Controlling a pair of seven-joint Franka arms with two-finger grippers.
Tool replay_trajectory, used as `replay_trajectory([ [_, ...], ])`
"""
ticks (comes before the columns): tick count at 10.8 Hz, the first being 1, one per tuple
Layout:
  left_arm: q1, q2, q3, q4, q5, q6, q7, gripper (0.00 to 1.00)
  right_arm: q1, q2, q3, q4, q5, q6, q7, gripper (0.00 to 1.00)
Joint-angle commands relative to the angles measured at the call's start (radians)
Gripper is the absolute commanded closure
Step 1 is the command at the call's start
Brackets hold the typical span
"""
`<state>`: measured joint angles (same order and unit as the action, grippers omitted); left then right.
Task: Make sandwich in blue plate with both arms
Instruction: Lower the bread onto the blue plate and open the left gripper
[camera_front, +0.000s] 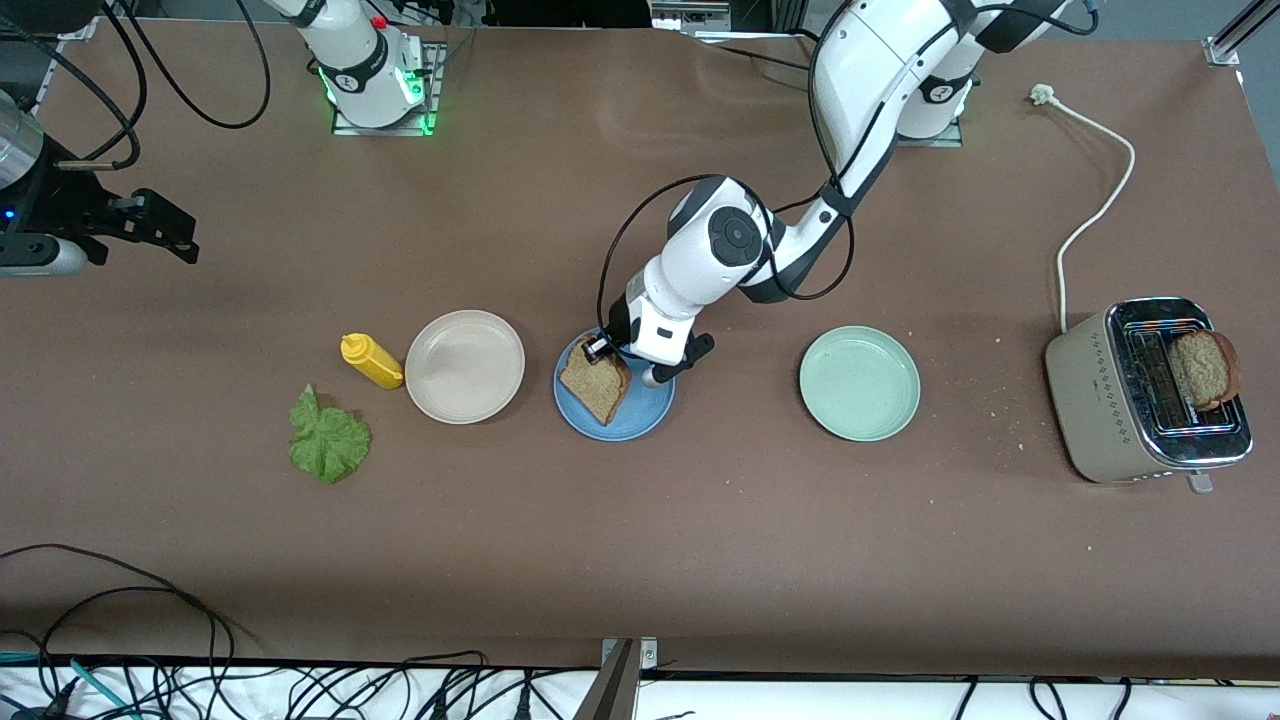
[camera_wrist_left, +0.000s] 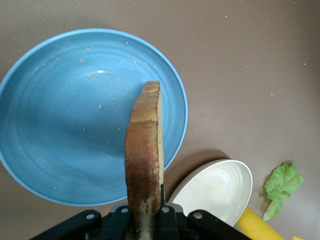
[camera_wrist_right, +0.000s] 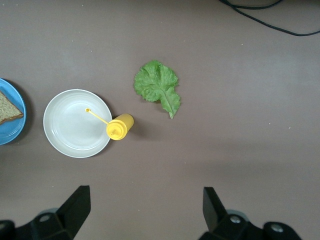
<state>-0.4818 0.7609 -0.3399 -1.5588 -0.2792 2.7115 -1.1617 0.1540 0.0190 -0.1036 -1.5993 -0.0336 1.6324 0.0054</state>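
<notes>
My left gripper (camera_front: 598, 350) is shut on one edge of a brown wholegrain bread slice (camera_front: 595, 387) and holds it tilted over the blue plate (camera_front: 640, 415). In the left wrist view the slice (camera_wrist_left: 145, 150) stands edge-on between my fingers (camera_wrist_left: 170, 220) above the crumb-dotted blue plate (camera_wrist_left: 60, 125). I cannot tell whether the slice touches the plate. The green lettuce leaf (camera_front: 327, 440) lies flat on the table toward the right arm's end. My right gripper (camera_front: 170, 232) is open and empty, high over that end of the table, with the lettuce (camera_wrist_right: 157, 85) in its view.
A beige plate (camera_front: 464, 366) and a yellow squeeze bottle (camera_front: 371, 361) stand between the blue plate and the lettuce. A pale green plate (camera_front: 859, 383) sits toward the left arm's end. A toaster (camera_front: 1100, 400) there holds a second bread slice (camera_front: 1203, 368).
</notes>
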Motion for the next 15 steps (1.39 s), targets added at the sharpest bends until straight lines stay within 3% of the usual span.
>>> replay_trajectory([
  [1,-0.018,0.014,0.016,0.026,-0.020,0.010,0.002,0.94,-0.002,0.009,-0.001,0.021,0.017,-0.012,0.008,0.00],
  [2,-0.018,0.014,0.016,0.026,-0.020,0.010,0.002,0.91,-0.002,0.009,-0.001,0.021,0.017,-0.012,0.008,0.00],
  [4,-0.015,0.014,0.018,0.022,-0.020,0.008,0.002,0.58,-0.002,0.009,-0.001,0.021,0.017,-0.012,0.008,0.00],
  [5,-0.015,0.014,0.021,0.019,-0.020,0.008,0.004,0.52,-0.002,0.009,-0.001,0.021,0.017,-0.012,0.008,0.00],
  [7,-0.015,0.014,0.022,0.014,-0.020,0.007,0.005,0.00,-0.002,0.009,-0.001,0.021,0.017,-0.012,0.008,0.00],
  [11,-0.006,0.012,0.022,-0.018,-0.020,-0.027,0.005,0.00,-0.002,0.009,-0.001,0.021,0.017,-0.012,0.008,0.00],
  [15,-0.003,0.006,0.047,-0.018,0.029,-0.221,0.011,0.00,-0.004,0.009,-0.001,0.021,0.017,-0.012,0.008,0.00],
])
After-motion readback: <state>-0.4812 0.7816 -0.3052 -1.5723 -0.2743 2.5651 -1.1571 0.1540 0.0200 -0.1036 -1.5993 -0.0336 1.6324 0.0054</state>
